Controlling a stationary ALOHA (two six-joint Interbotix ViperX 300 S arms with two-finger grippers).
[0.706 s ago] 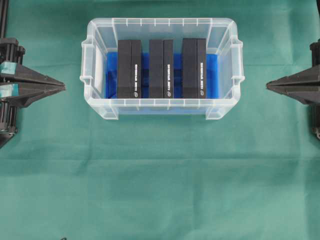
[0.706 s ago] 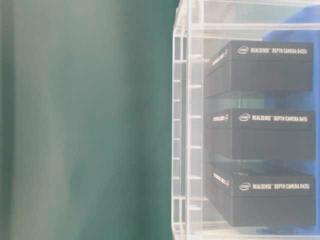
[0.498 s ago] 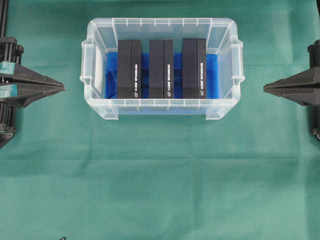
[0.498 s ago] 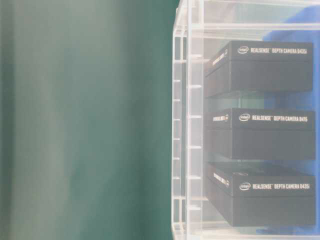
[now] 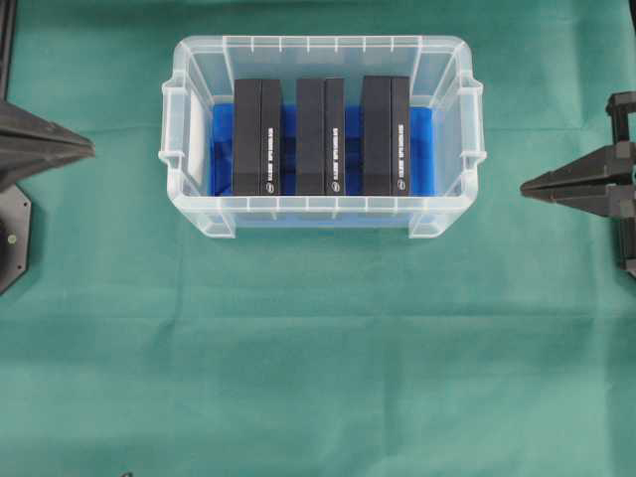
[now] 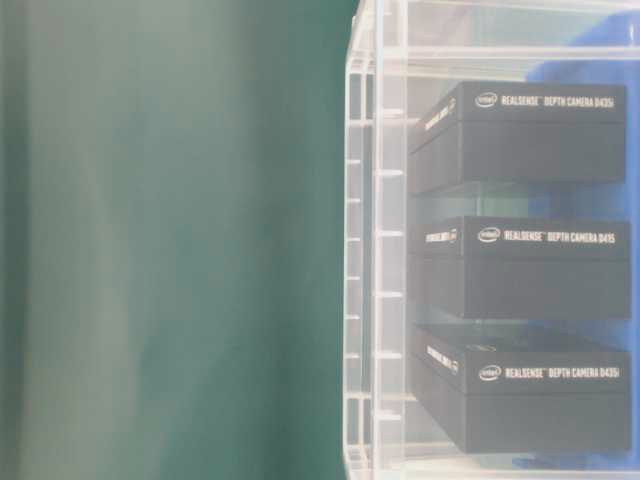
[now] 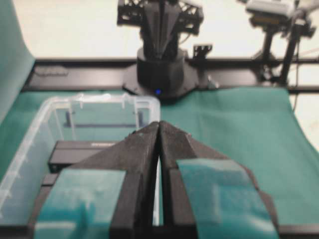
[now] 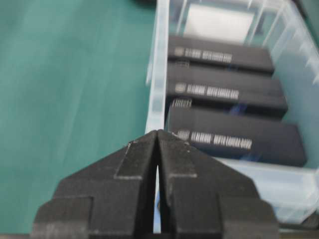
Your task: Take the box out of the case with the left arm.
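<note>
The clear case point(image 5: 189, 204) stands on the green cloth with blue lining on its bottom. Three black boxes stand side by side in it: left point(image 5: 257, 137), middle point(image 5: 320, 137), right point(image 5: 386, 136). My left gripper point(image 5: 89, 149) is shut and empty, well left of the case and pointing at it. In the left wrist view its tips point(image 7: 159, 123) meet in front of the case point(image 7: 102, 99), with a box point(image 7: 79, 149) showing inside. My right gripper point(image 5: 525, 186) is shut, right of the case; its tips point(image 8: 158, 132) sit before the case wall point(image 8: 156, 74).
Green cloth point(image 5: 318, 348) covers the table all round the case. The table-level view shows the case wall point(image 6: 375, 250) and the stacked-looking boxes point(image 6: 520, 268) only. The opposite arm's base point(image 7: 162, 74) stands at the table's far edge.
The left gripper has risen. The right gripper has come down a little. Boxes and case are unmoved.
</note>
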